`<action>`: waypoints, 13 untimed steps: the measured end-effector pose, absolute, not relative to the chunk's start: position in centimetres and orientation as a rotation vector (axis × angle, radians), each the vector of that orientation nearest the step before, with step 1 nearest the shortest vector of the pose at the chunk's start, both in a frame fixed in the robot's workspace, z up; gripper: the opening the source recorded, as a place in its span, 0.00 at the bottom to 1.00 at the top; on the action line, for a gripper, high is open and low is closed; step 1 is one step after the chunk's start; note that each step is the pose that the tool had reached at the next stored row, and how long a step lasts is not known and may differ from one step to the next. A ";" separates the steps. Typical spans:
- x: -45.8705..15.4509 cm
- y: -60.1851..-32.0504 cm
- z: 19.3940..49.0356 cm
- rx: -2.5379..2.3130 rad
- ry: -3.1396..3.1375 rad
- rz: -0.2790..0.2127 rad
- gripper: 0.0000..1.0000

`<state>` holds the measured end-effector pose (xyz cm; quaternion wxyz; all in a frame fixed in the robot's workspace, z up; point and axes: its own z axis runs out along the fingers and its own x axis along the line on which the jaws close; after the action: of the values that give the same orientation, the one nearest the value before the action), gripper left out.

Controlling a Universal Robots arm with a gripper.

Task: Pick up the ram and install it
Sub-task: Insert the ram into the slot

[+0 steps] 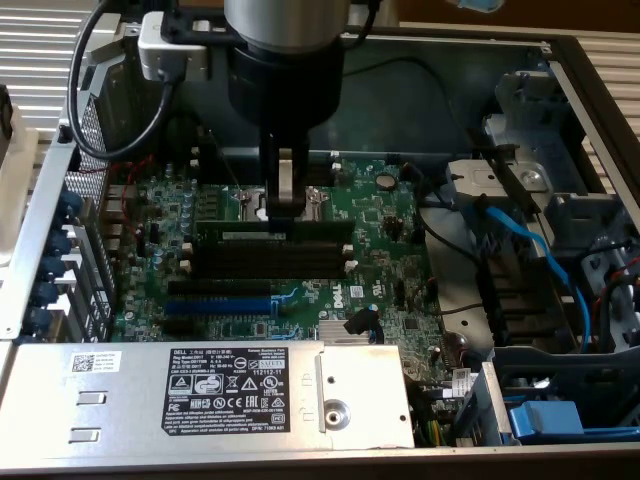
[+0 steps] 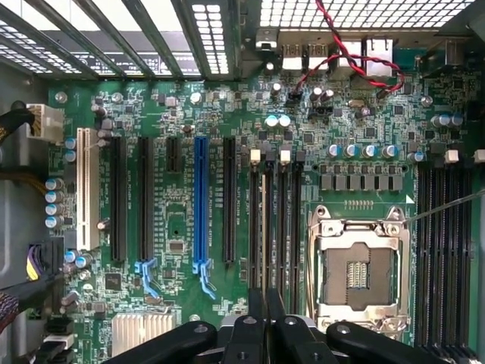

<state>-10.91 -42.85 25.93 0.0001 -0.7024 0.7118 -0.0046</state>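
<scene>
While gripper (image 1: 285, 205) pinches ram (image 1: 250, 236) mid-length, upright at the memory slots (image 1: 270, 262), 12 o'clock from blue expansion slot (image 1: 220, 303) in exterior view, risk: slight tilt or end offset jams it, end clips (image 1: 347, 248) never latch

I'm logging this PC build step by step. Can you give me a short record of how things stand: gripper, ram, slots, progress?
gripper: shut on the top edge of the ram, straight above it
ram: on edge, lengthwise along the black slots, white label showing
black slots: the ones beside the ram are bare
blue slot: bare, away from the gripper
progress: ram is held at the slots; cannot tell whether it is fully seated
</scene>
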 end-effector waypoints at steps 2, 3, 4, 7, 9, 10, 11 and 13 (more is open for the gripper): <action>-10.9 -42.8 25.8 -2.208 2.235 -0.015 0.12; -11.0 -42.8 25.8 -2.208 2.234 -0.015 0.12; -11.0 -42.8 25.7 -2.209 2.233 -0.015 0.12; -11.0 -42.8 25.6 -2.213 2.230 -0.015 0.12; -11.0 -42.8 25.6 -2.214 2.230 -0.015 0.12; -11.0 -42.9 25.5 -2.214 2.230 -0.015 0.12; -11.1 -42.8 25.5 -2.214 2.230 -0.015 0.12; -11.1 -42.9 25.4 -2.214 2.230 -0.015 0.12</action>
<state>-11.11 -42.85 25.45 -0.0004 -0.7045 0.7097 -0.0047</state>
